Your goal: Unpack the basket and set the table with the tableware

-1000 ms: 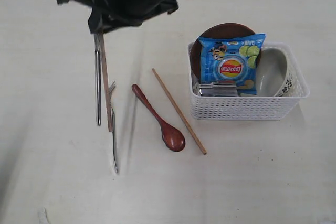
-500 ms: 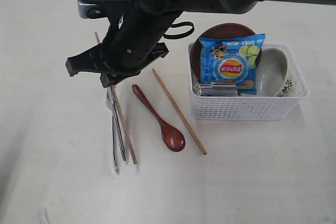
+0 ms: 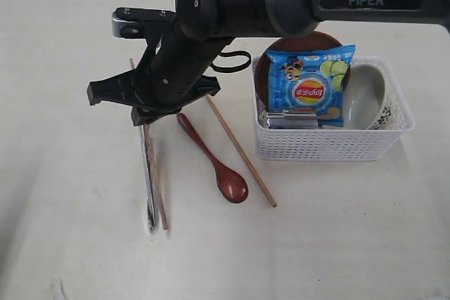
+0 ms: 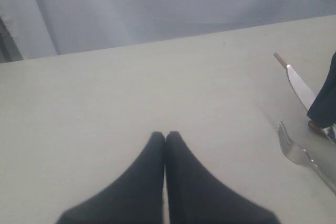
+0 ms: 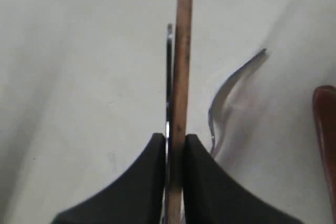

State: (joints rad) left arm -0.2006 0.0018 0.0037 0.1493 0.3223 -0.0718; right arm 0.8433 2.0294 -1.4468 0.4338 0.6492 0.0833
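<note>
My right gripper [image 3: 145, 121] [image 5: 175, 137] reaches across to the left side of the table [image 3: 337, 237], shut on a wooden chopstick [image 3: 156, 173] [image 5: 181, 66] and a steel knife [image 3: 148, 173] [image 5: 169, 66] pressed side by side. Both run down towards the table's front, over the fork [image 3: 151, 219] [image 5: 223, 98]. The red-brown spoon [image 3: 214, 163] and the other chopstick [image 3: 239, 149] lie on the table to their right. The white basket [image 3: 330, 147] holds the brown plate [image 3: 285, 41], the bowl [image 3: 365, 96] and a steel cup [image 3: 290, 121]. My left gripper [image 4: 165, 136] is shut, empty, over bare table.
A blue snack bag [image 3: 309, 83] leans in the basket over the plate. The right arm's dark body [image 3: 239, 5] spans the back of the table above the basket's left end. In the left wrist view the knife [image 4: 300, 85] and fork [image 4: 296, 150] show at the edge.
The right gripper has swung down from the table's back, carrying chopstick and knife. Half a second ago they slanted further right; now they lie along the fork.
</note>
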